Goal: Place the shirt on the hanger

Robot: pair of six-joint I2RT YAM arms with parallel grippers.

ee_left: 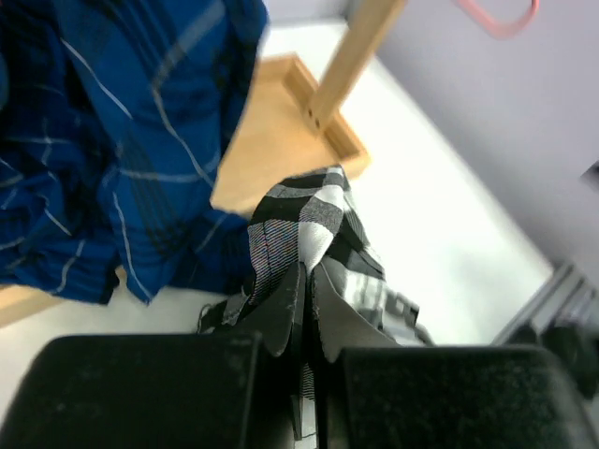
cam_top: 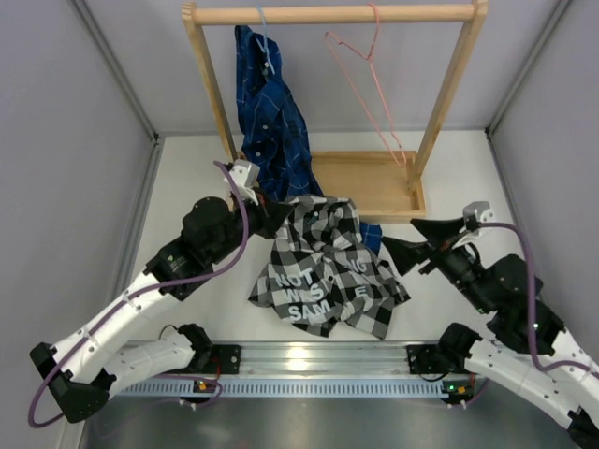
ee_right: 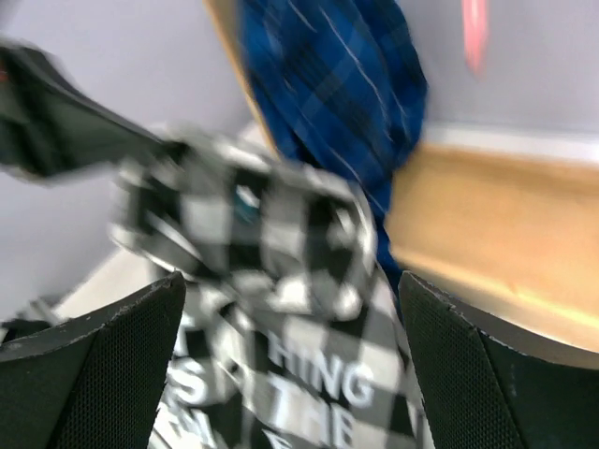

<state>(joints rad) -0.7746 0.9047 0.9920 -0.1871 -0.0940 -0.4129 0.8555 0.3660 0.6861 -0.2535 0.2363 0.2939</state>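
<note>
Shirt (cam_top: 323,276): heaped on table (cam_top: 468,178), upper edge pinched in fully closed left gripper (ee_left: 307,285). Right gripper (cam_top: 412,240): jaws spread wide, nothing held. Hanger (cam_top: 370,84): hung bare on rail (cam_top: 328,14); mounting judged wholly outstanding.

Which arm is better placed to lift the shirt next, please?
Left: the left pincer is shut on the shirt at its top edge; the right pincer stands open beside it, holding nothing.
</note>
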